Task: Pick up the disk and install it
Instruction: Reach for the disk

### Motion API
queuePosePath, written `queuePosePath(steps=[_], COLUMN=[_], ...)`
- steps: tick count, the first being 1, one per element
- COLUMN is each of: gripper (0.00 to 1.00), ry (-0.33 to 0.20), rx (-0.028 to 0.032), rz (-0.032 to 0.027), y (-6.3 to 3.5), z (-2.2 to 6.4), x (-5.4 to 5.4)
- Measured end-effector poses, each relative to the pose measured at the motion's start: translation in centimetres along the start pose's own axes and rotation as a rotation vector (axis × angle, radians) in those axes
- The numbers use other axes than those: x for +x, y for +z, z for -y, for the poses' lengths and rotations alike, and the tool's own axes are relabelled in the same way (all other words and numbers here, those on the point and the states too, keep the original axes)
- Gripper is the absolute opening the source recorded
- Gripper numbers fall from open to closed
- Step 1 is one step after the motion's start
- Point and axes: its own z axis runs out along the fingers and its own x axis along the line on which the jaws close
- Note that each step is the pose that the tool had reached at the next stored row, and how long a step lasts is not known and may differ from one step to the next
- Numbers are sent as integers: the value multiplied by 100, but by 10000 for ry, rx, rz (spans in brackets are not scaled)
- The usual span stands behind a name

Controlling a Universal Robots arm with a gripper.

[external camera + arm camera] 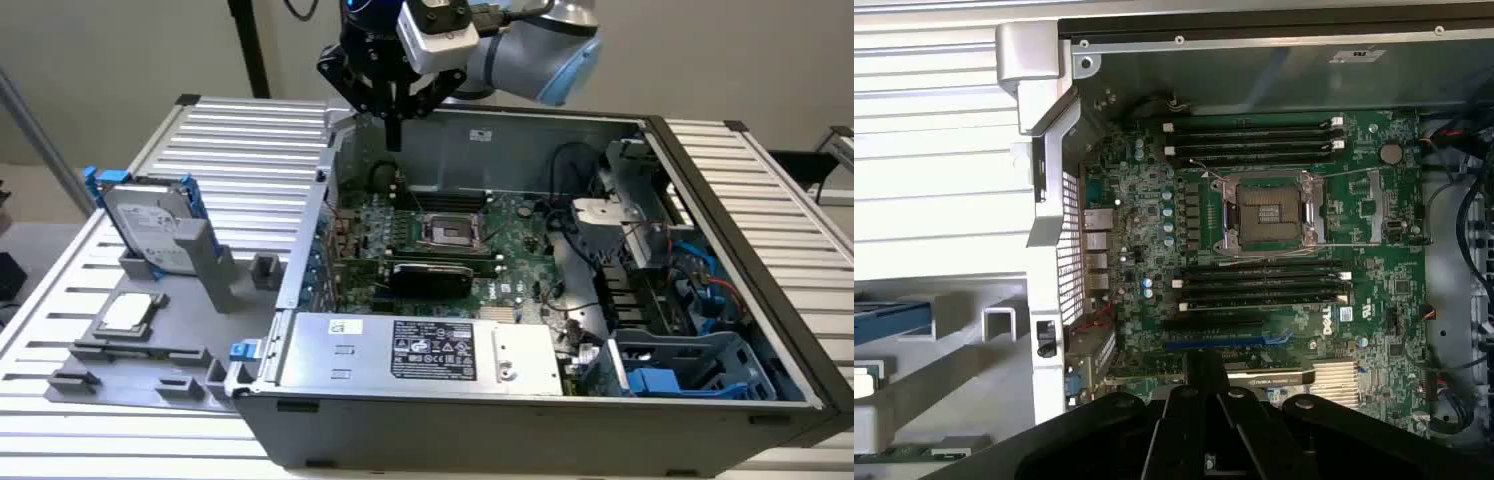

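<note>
The gripper hangs over the far edge of the open case, above the motherboard; its fingers look drawn together into one point, with nothing between them; the wrist view shows the same, the dark fingers meeting over the board. The disk stands upright in a grey fixture on the exterior view's left, outside the case and well apart from the gripper; it is untouched, blue rails on both edges. So the work looks to be at its very start, in the approach to the pick, with nothing yet grasped or installed. A grasp would call for the fingers to part and for the gripper to cross the case wall to the fixture, coming down over the disk's top edge; the rails and the fixture post beside it leave little room, so squareness to the disk probably matters. The blue cage at the case's near corner, on the exterior view's right, looks a likely seat.
</note>
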Motion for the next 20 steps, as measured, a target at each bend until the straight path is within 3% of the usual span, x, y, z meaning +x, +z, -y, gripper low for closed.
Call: queuePosePath(steps=[11,20], gripper=[11,11], ry=[2,0], rx=[3,3], rz=[1,-1], y=[0,-6], z=[0,29], x=[13,420])
